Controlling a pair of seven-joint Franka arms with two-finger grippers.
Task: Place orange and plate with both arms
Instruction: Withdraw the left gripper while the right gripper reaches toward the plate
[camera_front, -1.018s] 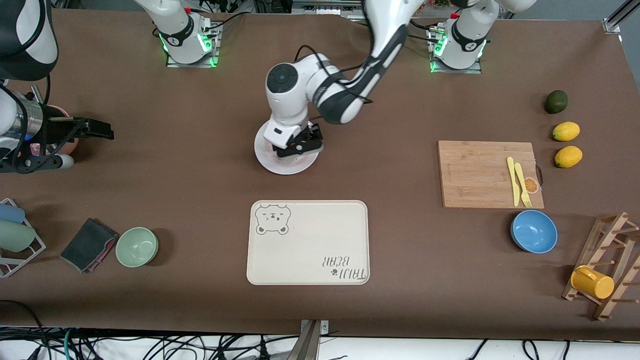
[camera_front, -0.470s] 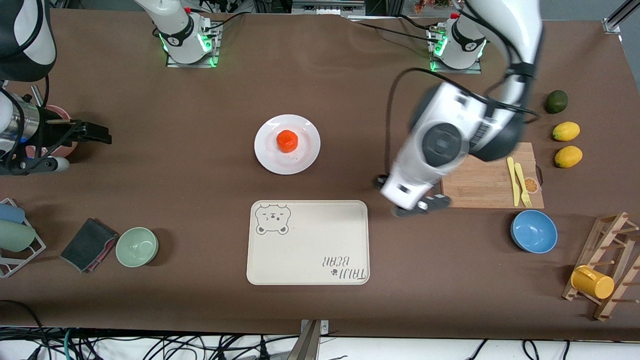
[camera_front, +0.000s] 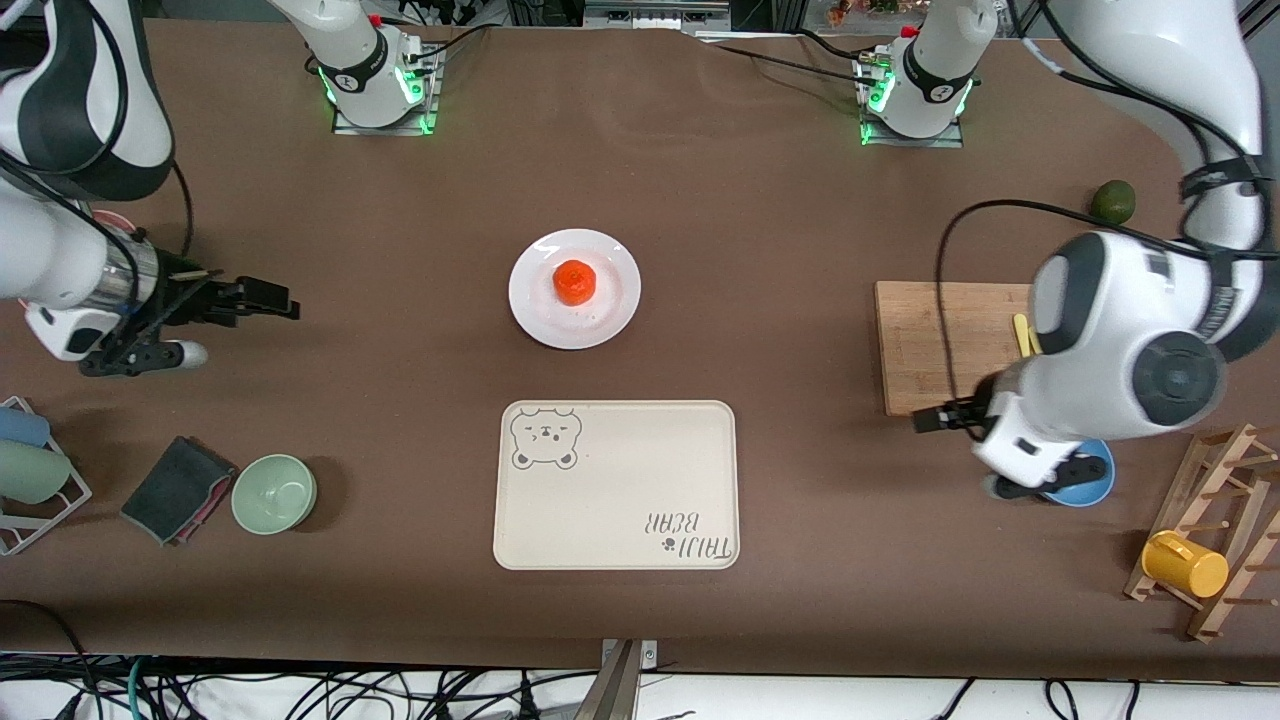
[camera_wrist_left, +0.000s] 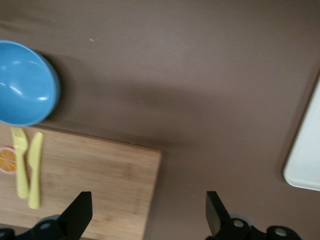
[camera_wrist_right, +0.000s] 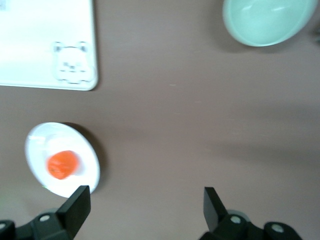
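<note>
The orange (camera_front: 574, 282) sits in the middle of the white plate (camera_front: 612, 305), which rests on the table farther from the front camera than the cream bear tray (camera_front: 617, 485). Both show in the right wrist view, the orange (camera_wrist_right: 62, 164) on the plate (camera_wrist_right: 37, 145). My left gripper (camera_front: 1045, 482) is open and empty, up over the near corner of the wooden board (camera_wrist_left: 100, 175) and the blue bowl (camera_front: 1095, 490); its open jaws show in the left wrist view (camera_wrist_left: 147, 220). My right gripper (camera_front: 140, 358) is open and empty over bare table at the right arm's end (camera_wrist_right: 145, 212).
Yellow knife and fork (camera_wrist_left: 27, 167) lie on the wooden board (camera_front: 940, 345). A lime (camera_front: 1112, 202) lies beyond the wooden board. A wooden rack with a yellow cup (camera_front: 1185, 565), a green bowl (camera_front: 274, 493), a dark cloth (camera_front: 178, 488) and a cup holder (camera_front: 30, 475) stand near the front.
My left gripper let go of the orange on the plate and swung away to the left arm's end, over the board and blue bowl. My right gripper shifted a little toward the plate.
</note>
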